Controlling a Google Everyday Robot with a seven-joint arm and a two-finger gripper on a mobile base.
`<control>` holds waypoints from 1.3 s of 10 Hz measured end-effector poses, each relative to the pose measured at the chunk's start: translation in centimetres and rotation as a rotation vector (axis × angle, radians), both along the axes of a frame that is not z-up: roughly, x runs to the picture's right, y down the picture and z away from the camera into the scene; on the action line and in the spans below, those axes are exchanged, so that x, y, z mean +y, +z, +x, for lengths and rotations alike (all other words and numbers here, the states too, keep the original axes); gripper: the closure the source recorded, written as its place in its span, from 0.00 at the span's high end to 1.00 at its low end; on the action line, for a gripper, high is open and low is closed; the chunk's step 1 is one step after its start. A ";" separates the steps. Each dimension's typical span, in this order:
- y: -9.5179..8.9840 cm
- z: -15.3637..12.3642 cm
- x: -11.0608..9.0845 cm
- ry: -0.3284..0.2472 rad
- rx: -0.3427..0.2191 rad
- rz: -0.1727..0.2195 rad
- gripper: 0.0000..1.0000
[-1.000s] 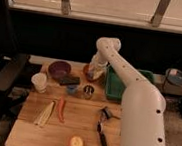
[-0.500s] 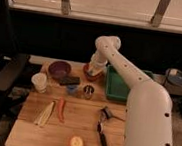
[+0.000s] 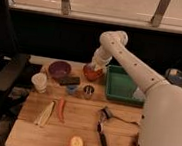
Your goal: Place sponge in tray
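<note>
The green tray [image 3: 121,84] stands at the back right of the wooden table. My gripper [image 3: 94,68] hangs at the end of the white arm [image 3: 131,62], just left of the tray, over a red-orange bowl-like object [image 3: 91,74]. I cannot tell whether it holds anything. A dark flat rectangular block [image 3: 70,81] lies left of that object; it may be the sponge, but I cannot tell for sure.
A purple bowl [image 3: 59,69], a white cup [image 3: 39,82], a small blue cup [image 3: 72,89] and a metal cup [image 3: 88,91] stand on the left. A red chili [image 3: 60,109], a pale husk [image 3: 44,113], a yellow fruit [image 3: 76,144] and a black tool [image 3: 102,132] lie in front.
The gripper has risen and stays over the red-orange object beside the tray. Nothing else has moved.
</note>
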State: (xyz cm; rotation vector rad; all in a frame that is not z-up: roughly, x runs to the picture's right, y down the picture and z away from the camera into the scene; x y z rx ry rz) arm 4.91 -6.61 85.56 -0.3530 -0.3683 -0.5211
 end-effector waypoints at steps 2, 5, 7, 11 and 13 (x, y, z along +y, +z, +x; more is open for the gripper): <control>-1.5 2.4 -0.9 0.033 0.028 0.029 0.00; -2.4 8.0 -0.6 0.126 0.085 0.035 0.00; -2.5 12.0 0.5 0.202 0.136 0.020 0.03; -0.3 14.9 4.0 0.298 0.160 -0.049 0.43; 1.0 14.4 5.2 0.313 0.138 -0.080 0.64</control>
